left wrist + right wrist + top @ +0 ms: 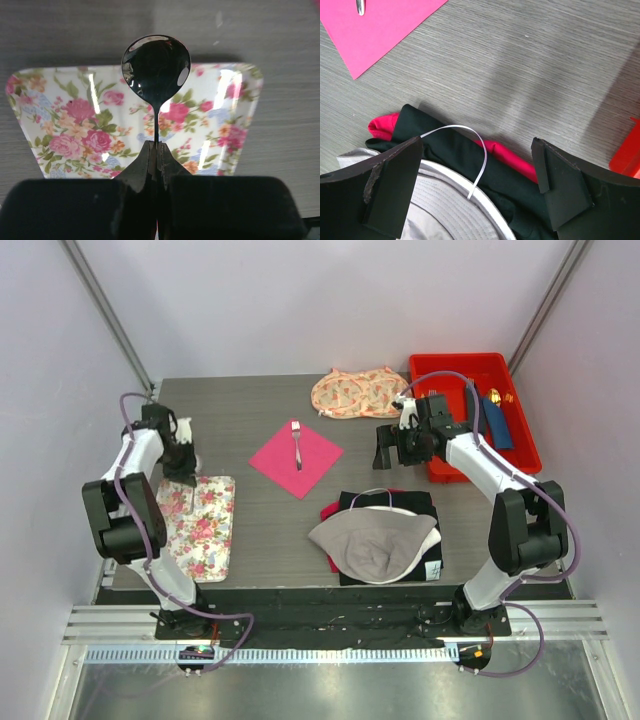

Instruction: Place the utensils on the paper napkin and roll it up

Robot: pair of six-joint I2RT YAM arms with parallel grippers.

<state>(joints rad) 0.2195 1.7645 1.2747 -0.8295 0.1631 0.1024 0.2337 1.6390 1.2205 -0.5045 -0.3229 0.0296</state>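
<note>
Task status: part done. One slim silver metal fork (296, 445) lay on the bright pink square paper napkin (318, 458) at the centre of the grey wood-grain desk (270, 540). Its long axis ran near-to-far, and its head appeared to point to the far edge. The second utensil, a shiny silver metal spoon (156, 65), was not yet on the napkin. My left jaws were pinched tight on its thin handle, over the rectangular floral tray (75, 115) at the left side of the desk, well apart from the napkin. The spoon's long axis ran in line with my left jaws, bowl end leading away from the wrist. I could not tell whether the bowl was clear of the tray. My right jaws stood wide and held nothing. They hung above the pile of dark clothing and the grey hat (375, 545), near the red plastic bin (455, 360). Outstanding, in my judgement: carry the spoon across, lay it beside the fork and parallel to it, then roll the napkin, which lay flat and unrolled.
</note>
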